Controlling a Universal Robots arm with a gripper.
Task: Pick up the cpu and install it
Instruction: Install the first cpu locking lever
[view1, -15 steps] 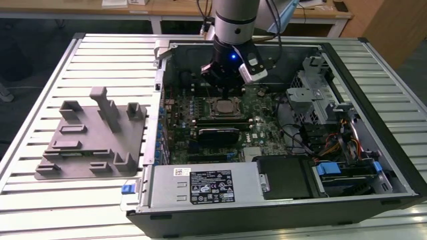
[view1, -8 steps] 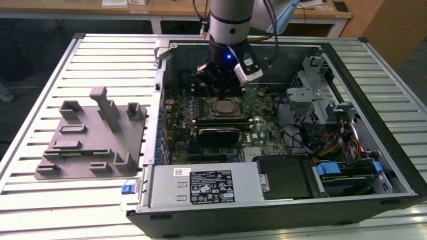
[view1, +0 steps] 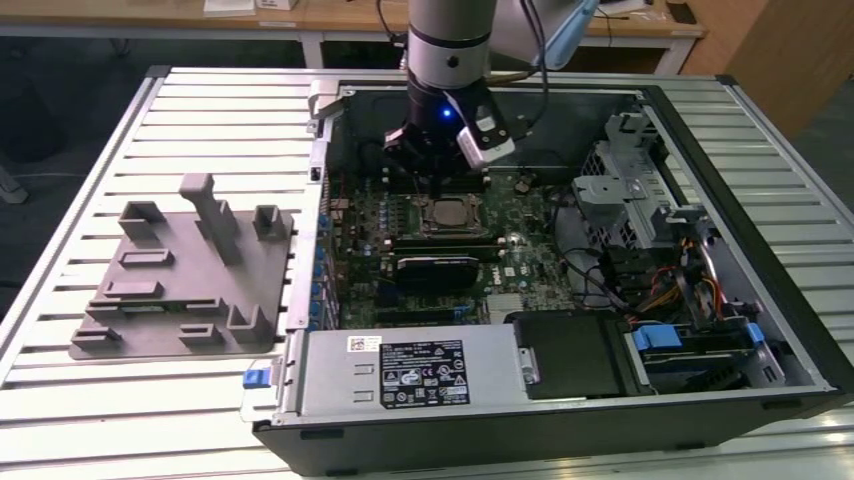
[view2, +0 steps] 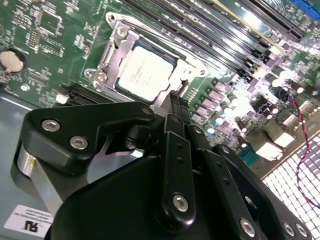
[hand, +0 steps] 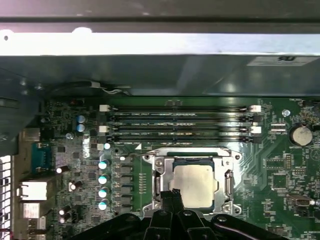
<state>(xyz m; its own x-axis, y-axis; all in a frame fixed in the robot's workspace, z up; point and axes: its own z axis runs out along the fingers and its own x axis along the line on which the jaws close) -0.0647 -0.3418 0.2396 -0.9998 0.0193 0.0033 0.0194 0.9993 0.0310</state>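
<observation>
The cpu (hand: 194, 184) is seen lying flat inside the motherboard socket (hand: 159, 176), its silvery top framed by the socket's metal bracket in both wrist views. In the exterior view it (view1: 450, 212) is placed near the middle of the open computer case (view1: 747, 200), directly under the arm. The claw (hand: 172, 196) is held just above the socket's edge with its two slim fingers drawn together, tips all but touching, and nothing is gripped between them. In the second wrist view the fingertips (view2: 176, 100) are seen just beside the chip's rim, apart from it.

The chip is judged to be seated already, or close to it. The main risk is judged to be a chip resting slightly askew: if it is pressed or nudged by the closed fingers, the delicate contacts beneath could be bent. A sideways brush by the claw could also catch the bracket or the row of capacitors (hand: 103, 185) beside the socket.

Room for moving is tight. The socket is hemmed by the memory slots (hand: 177, 125) on one side and by small upright components on another, and the case wall (hand: 160, 45) is seen just past the slots. The freest way out is judged to be straight up, through the case's open top. On the counter (view1: 80, 400), well apart at the exterior view's left, the grey tray (view1: 187, 290) is standing with its upright blocks.
</observation>
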